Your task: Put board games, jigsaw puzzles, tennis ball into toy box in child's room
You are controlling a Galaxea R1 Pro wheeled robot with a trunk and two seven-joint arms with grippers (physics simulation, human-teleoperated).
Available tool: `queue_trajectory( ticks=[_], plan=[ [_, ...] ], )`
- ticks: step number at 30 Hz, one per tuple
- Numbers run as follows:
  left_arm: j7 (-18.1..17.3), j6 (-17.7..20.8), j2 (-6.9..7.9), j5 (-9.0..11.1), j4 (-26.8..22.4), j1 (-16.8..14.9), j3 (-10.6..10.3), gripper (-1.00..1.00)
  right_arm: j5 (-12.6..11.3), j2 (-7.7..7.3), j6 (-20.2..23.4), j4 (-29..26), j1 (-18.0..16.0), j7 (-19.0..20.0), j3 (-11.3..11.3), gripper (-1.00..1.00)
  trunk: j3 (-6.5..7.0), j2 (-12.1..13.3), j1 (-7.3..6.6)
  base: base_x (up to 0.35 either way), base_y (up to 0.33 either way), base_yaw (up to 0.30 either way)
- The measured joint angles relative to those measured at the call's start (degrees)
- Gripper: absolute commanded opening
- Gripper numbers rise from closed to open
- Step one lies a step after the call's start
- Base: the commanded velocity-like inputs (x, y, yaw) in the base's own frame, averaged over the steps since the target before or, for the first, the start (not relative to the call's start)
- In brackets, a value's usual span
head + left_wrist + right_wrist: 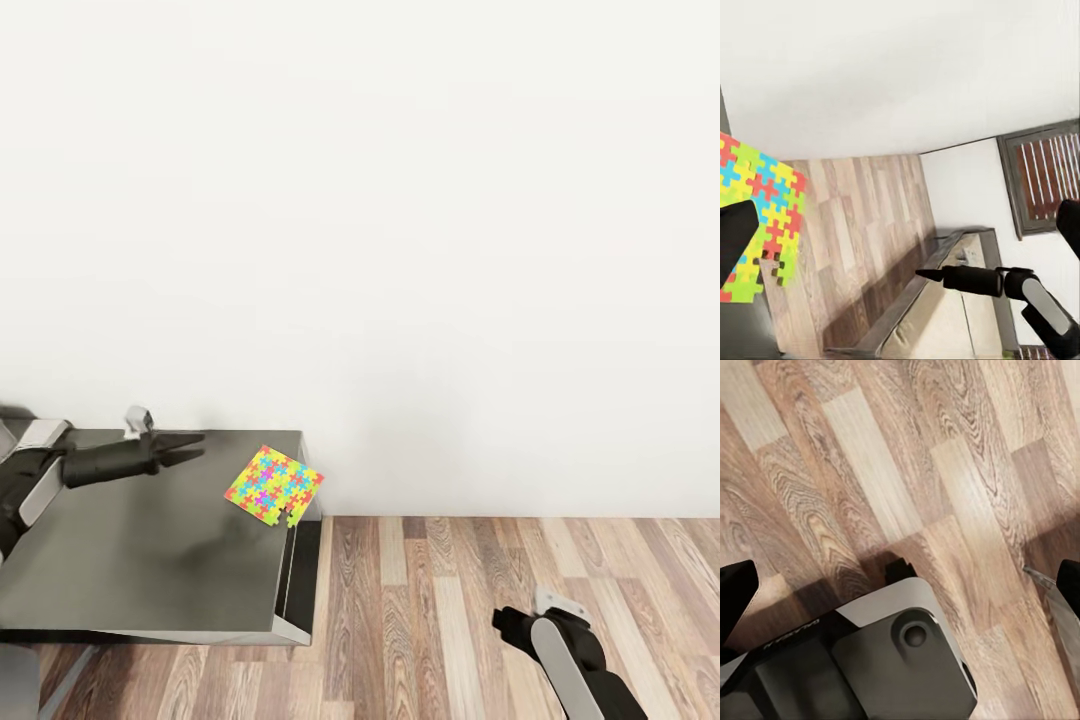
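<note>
Jigsaw puzzle [273,486]: it lay flat at the far right corner of the dark grey unit [140,540], one corner jutting past the right edge; one piece along its near edge looked loose. In my left wrist view the puzzle [761,214] was cut off at the picture's border and partly covered by one dark fingertip [733,240].

My left gripper [188,447]: it hovered over the unit's top, pointing at the puzzle and just short of it, not touching. The two fingers stood wide apart with nothing between them.

My right gripper: I could not make out its fingers well. In my right wrist view two dark tips [735,592] showed at the picture's opposite borders, set wide apart, with floor [907,472] and a large grey and black shape between. In the head view my right arm [570,650] hung low over the planks, cut off at the corner.

Unit: its near left part ran out of view.

Wall [400,250]: plain white, taking up most of the head view.

Beyond the puzzle: my left wrist view showed a window [1042,180] with slats, cut off at the edge, and a grey-framed ledge [937,292] with a dark pointed arm part [975,279] over it, hard to identify.
</note>
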Motion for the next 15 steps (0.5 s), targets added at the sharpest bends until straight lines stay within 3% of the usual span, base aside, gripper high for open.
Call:
queue_trajectory(
  ticks=[2, 6, 15],
  plan=[
    [-4.31, -0.03, 0.14, -0.08, 0.00, 1.80, 0.05, 1.00, -0.06, 0.05, -0.03, -0.16, 0.00, 1.22, 0.00, 1.00, 0.00, 0.00, 0.00, 0.000, 0.000, 0.000],
    [-9.35, -0.19, 0.51, -0.11, -0.01, 5.50, 0.16, 1.00, -0.03, 0.08, -0.06, -0.31, 0.00, 3.92, -0.12, 1.00, 0.13, 0.00, 0.00, 0.000, 0.000, 0.000],
    [-11.65, -0.14, 0.84, -0.05, -0.04, 8.30, 0.12, 1.00, -0.14, 0.05, -0.05, 0.14, 0.00, 9.69, -0.39, 1.00, 0.86, 0.00, 0.00, 0.000, 0.000, 0.000]
  ],
)
